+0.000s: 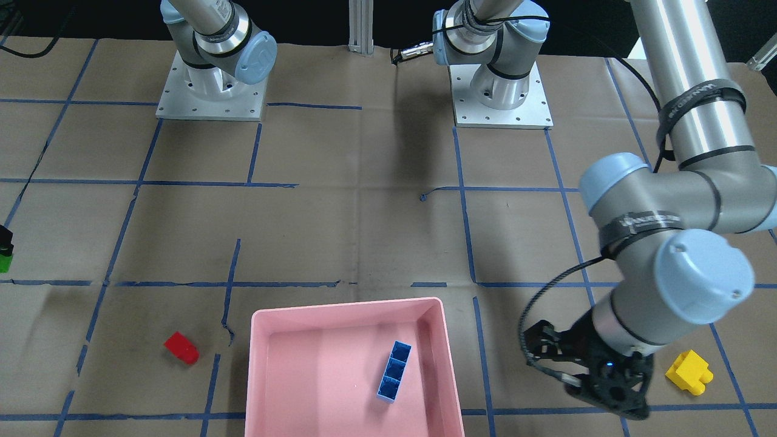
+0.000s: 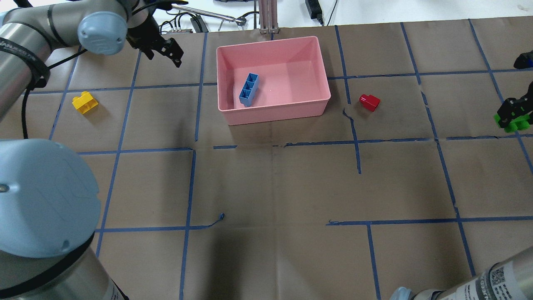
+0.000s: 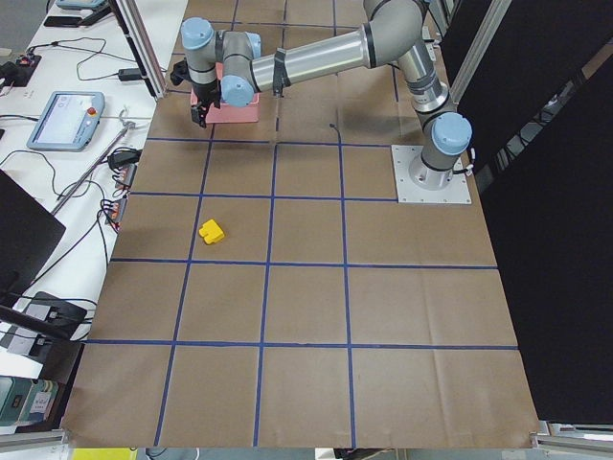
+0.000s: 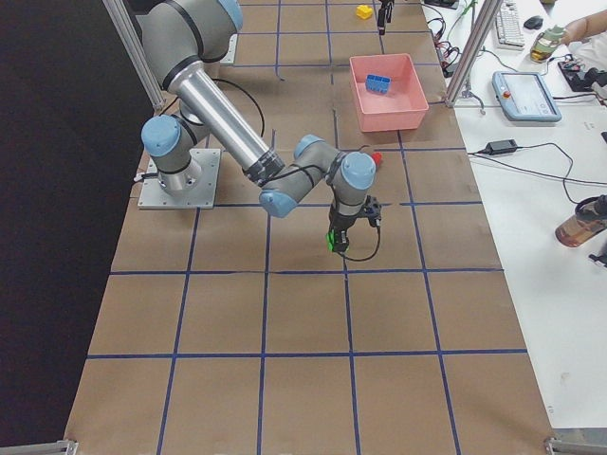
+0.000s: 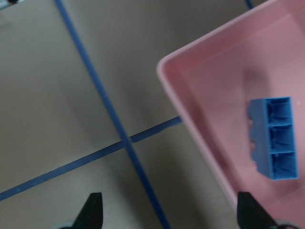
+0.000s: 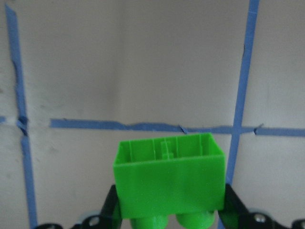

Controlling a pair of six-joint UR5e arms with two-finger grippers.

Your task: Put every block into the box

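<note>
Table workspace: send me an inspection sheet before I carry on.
Surface: table covered in brown paper with a blue tape grid.
Job's things: blue block lies in the box; red block and yellow block on the table outside it; green block held off the table.
Clutter: nothing seen.
Grippers: left gripper open, empty, beside the box; right gripper shut on green block.
Cables: black cable looped beside left gripper.
Surroundings: teach pendant on side bench.
</note>
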